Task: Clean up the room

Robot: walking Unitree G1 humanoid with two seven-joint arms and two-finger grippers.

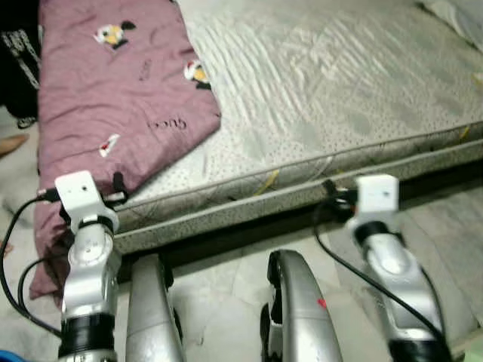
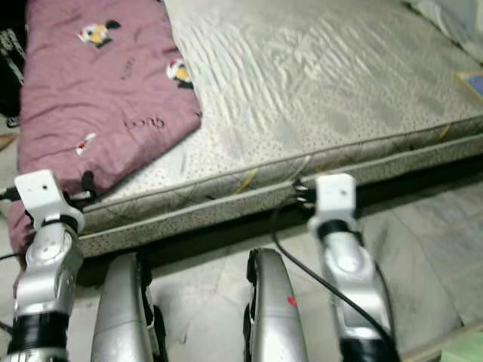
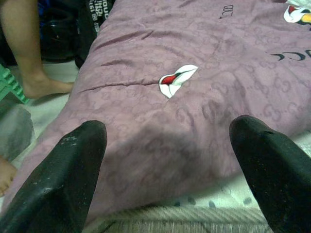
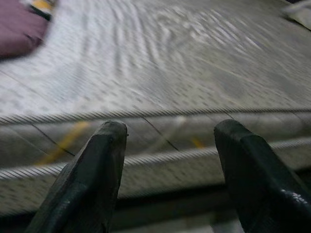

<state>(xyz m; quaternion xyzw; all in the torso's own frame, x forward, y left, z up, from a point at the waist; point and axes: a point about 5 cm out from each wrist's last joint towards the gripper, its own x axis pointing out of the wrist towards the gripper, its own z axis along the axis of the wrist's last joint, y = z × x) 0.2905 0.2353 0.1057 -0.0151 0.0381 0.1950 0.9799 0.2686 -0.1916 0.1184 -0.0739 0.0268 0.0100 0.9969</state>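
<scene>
A mauve quilt (image 1: 121, 83) with small cartoon prints covers the left part of a pale grey mattress (image 1: 324, 83) and hangs over its left side towards the floor. My left gripper (image 3: 167, 125) is open just in front of the quilt's near edge, with nothing between its fingers (image 3: 73, 165). My right gripper (image 4: 170, 126) is also open and holds nothing. It faces the mattress's front edge (image 4: 146, 145), right of the quilt. Both silver arms reach forward from the bottom of the eye views, the left arm (image 1: 87, 256) and the right arm (image 1: 389, 256).
A person's bare leg and foot (image 3: 29, 58) stand on the floor left of the bed, beside dark bags (image 1: 19, 53) and a green item (image 3: 9, 87). A pillow (image 1: 460, 15) lies at the bed's far right corner. My own legs (image 1: 302, 309) stand on pale floor tiles.
</scene>
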